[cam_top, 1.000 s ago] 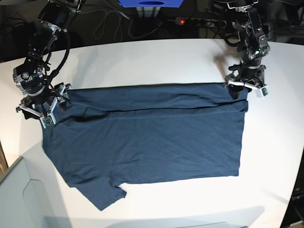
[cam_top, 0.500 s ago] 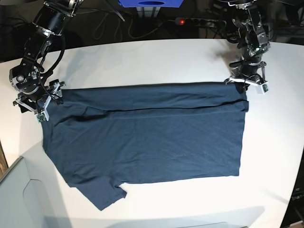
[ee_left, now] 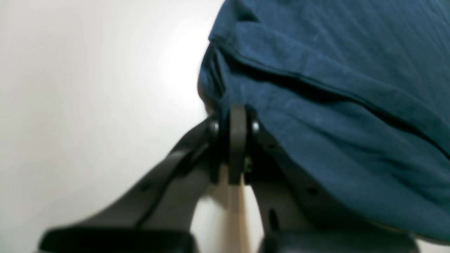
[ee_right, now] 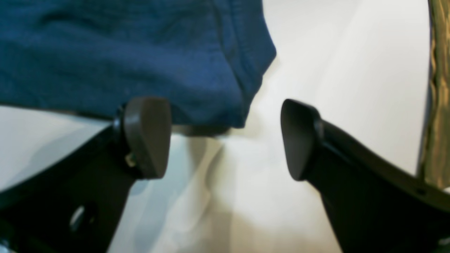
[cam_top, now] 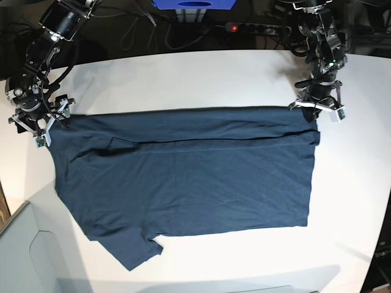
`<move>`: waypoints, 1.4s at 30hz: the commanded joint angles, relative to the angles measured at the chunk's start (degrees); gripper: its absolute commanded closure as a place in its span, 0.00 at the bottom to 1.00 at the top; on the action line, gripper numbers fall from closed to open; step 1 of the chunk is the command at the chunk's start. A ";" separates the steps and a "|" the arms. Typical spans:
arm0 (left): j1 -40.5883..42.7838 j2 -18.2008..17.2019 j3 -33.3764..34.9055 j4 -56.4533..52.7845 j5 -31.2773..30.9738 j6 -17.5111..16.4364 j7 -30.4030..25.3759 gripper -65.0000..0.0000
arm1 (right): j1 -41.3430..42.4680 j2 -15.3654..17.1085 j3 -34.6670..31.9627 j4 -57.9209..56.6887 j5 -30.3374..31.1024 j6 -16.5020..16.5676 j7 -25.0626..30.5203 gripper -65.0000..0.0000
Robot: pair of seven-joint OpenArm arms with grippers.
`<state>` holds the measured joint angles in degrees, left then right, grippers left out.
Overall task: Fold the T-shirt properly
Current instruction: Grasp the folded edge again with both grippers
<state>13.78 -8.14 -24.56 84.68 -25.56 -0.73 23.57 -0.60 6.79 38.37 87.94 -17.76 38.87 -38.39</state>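
The dark navy T-shirt [cam_top: 195, 177] lies spread on the white table [cam_top: 183, 79], its far edge folded down in a long strip. My left gripper [cam_top: 313, 108] sits at the strip's right corner. In the left wrist view its jaws [ee_left: 237, 116] are pressed together at the cloth's hem [ee_left: 334, 105], which drapes over one finger. My right gripper [cam_top: 38, 125] is at the shirt's far left corner. In the right wrist view it [ee_right: 223, 138] is open, and the shirt's corner [ee_right: 123, 52] lies just beyond the fingertips [ee_right: 147, 137], untouched.
A blue box [cam_top: 192, 5], a power strip with a red light [cam_top: 232, 27] and cables lie behind the table. A pale grey bin [cam_top: 24, 256] stands at the front left. The table edge shows in the right wrist view [ee_right: 436, 88].
My right gripper has come down and to the left, to the shirt's left corner. My left gripper has shifted slightly farther back. The shirt has not moved.
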 commanded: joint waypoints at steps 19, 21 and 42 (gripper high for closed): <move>0.86 -0.52 -0.54 -0.07 0.99 0.69 2.32 1.00 | -0.50 2.84 1.94 2.21 0.22 1.13 0.28 0.29; 0.86 -0.52 -0.54 -0.07 1.08 0.69 2.32 1.00 | -1.03 2.66 1.94 4.85 0.22 1.13 0.28 0.29; 0.86 -0.52 -0.54 -0.07 1.17 0.69 2.32 1.00 | 6.80 3.46 1.76 -9.92 0.22 1.13 0.81 0.49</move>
<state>14.11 -8.27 -24.93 84.64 -25.50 -0.89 23.59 5.54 9.30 40.05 77.30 -17.54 38.96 -38.13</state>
